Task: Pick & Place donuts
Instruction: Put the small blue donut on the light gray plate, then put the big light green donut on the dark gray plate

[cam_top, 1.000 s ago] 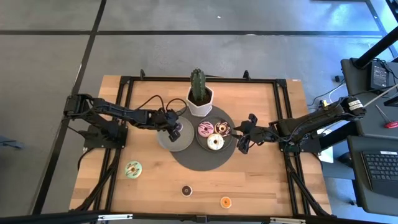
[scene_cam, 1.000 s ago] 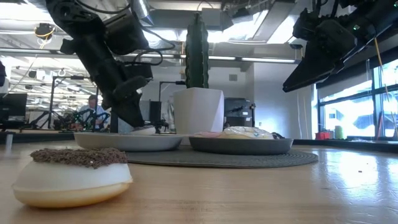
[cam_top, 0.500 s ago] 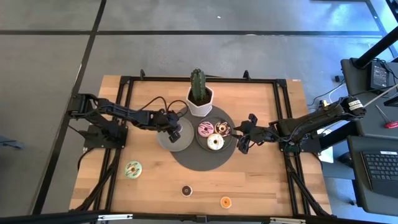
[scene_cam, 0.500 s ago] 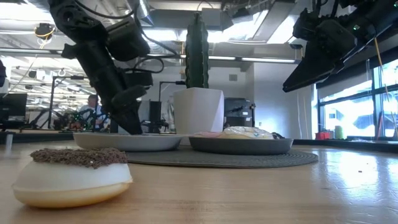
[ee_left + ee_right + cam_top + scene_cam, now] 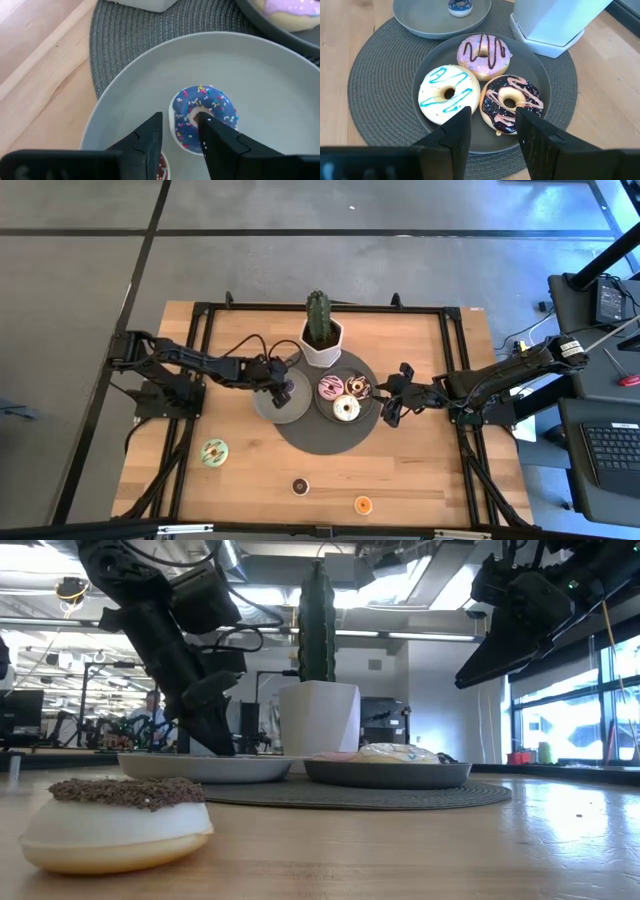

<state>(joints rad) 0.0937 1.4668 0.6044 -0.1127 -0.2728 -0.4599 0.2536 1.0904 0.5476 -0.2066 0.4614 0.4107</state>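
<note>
A small blue-frosted donut [image 5: 202, 117] lies flat on the light grey plate [image 5: 268, 408]. My left gripper [image 5: 179, 120] hovers open right over it: one fingertip stands over the hole, the other just outside the ring. Pink [image 5: 331, 388], chocolate [image 5: 358, 387] and cream [image 5: 347, 409] donuts lie on the dark plate [image 5: 540, 80]. My right gripper [image 5: 389, 408] hangs open above the table, by that plate's right rim. A green donut [image 5: 213, 451], a tiny dark one [image 5: 299, 486] and a tiny orange one [image 5: 363, 504] lie on the wood.
Both plates sit on a round dark woven mat [image 5: 320, 442]. A cactus in a white pot [image 5: 321, 340] stands just beyond them, near the left gripper. The near half of the table holds only the three loose donuts. A black frame borders the table.
My left gripper has opened over the light grey plate while staying low. The right arm and the other donuts have kept still, but the blue donut has been lowered onto the light grey plate.
</note>
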